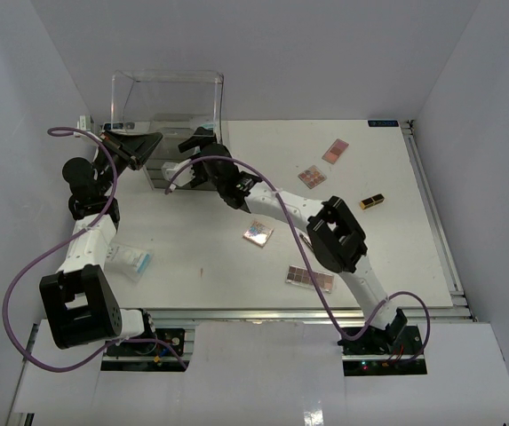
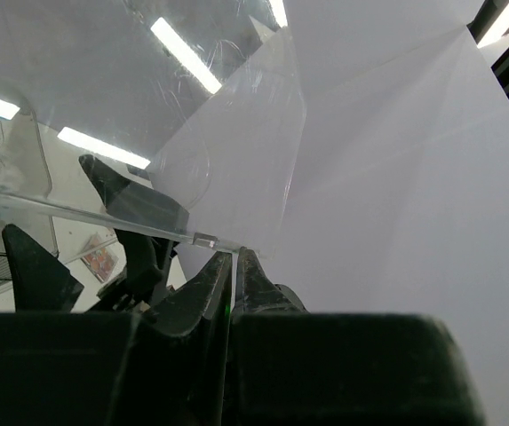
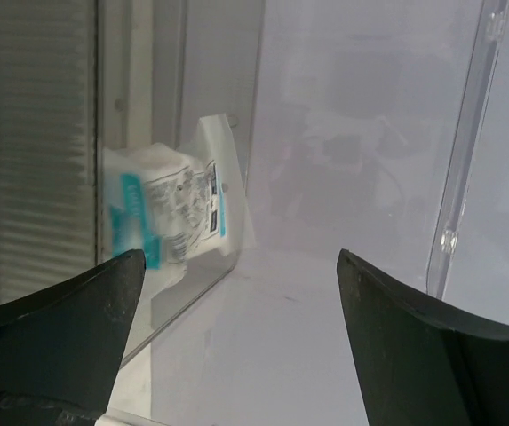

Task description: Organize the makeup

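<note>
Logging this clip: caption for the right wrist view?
Open right gripper facing a blue-white packet beside a clear box wall.

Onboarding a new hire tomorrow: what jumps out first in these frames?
Both arms meet at the clear box at the table's far left: left claw pinched on its wall, right claw open at its front, a blue-white packet just ahead. Eyeshadow palettes lie scattered on the right half.

The left gripper (image 1: 141,145) and right gripper (image 1: 197,142) both sit at the clear box (image 1: 167,93) — far left of the table (image 1: 396,257). Four palettes (image 1: 309,278), a black-gold tube (image 1: 371,201) and a packet (image 1: 131,260) lie scattered.
</note>
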### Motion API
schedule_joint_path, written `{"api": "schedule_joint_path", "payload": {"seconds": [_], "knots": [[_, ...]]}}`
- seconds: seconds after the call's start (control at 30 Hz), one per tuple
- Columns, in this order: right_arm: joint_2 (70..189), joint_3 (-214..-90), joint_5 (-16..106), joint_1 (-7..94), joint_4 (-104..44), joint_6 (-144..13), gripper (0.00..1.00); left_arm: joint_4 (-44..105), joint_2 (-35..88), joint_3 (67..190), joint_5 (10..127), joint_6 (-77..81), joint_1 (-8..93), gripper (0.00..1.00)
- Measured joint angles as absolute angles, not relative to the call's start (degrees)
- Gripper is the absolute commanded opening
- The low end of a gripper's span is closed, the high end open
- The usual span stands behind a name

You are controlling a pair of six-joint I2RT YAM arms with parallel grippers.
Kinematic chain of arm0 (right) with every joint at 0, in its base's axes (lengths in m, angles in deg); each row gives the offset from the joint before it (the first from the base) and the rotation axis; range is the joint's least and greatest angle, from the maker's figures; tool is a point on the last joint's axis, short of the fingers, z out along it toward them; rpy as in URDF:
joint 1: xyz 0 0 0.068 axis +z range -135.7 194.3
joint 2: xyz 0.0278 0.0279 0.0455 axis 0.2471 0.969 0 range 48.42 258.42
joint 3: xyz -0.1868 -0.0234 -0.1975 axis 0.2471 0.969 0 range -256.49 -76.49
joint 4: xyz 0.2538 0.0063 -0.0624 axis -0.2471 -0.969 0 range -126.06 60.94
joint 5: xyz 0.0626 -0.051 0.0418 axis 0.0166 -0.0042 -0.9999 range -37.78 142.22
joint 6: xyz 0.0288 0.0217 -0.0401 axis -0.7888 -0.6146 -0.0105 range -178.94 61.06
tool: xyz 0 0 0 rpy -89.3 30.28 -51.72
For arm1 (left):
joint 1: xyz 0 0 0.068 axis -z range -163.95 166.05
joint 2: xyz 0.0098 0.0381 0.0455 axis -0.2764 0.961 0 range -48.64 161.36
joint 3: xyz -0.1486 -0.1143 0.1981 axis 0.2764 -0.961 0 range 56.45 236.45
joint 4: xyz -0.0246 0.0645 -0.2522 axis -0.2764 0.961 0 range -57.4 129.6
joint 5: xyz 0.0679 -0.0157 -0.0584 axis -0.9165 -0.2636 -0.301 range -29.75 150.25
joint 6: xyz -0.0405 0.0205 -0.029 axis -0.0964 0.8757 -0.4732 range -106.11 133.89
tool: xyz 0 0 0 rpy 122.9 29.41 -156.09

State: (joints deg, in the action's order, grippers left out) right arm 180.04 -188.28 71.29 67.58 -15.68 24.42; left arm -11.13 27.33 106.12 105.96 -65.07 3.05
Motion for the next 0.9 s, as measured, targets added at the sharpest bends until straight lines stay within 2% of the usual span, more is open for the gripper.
{"api": "schedule_joint_path", "payload": {"seconds": [0.17,0.3,0.5,0.67,0.8,0.9], "knots": [[171.49,-179.83,65.71,68.23,-21.24,22.51,0.97,-11.02,27.33,106.16,105.94,-65.07,3.05,0.02],[160.71,-167.56,61.15,69.87,-23.14,24.17,0.96,-10.70,27.35,106.40,105.92,-65.02,3.05,0.02],[152.22,-156.19,61.29,75.61,-21.51,25.24,0.97,-10.61,27.43,106.64,105.89,-64.94,3.05,0.02],[152.30,-154.90,68.21,78.73,-16.74,23.68,0.98,-10.47,27.47,106.64,105.90,-64.62,3.05,0.02],[154.74,-159.12,74.17,78.61,-12.58,22.75,1.00,-10.45,27.61,106.64,105.91,-64.56,3.05,0.02],[156.39,-161.32,77.31,77.88,-8.01,23.46,0.93,-10.28,27.68,106.64,105.93,-64.56,3.05,0.03]]}}
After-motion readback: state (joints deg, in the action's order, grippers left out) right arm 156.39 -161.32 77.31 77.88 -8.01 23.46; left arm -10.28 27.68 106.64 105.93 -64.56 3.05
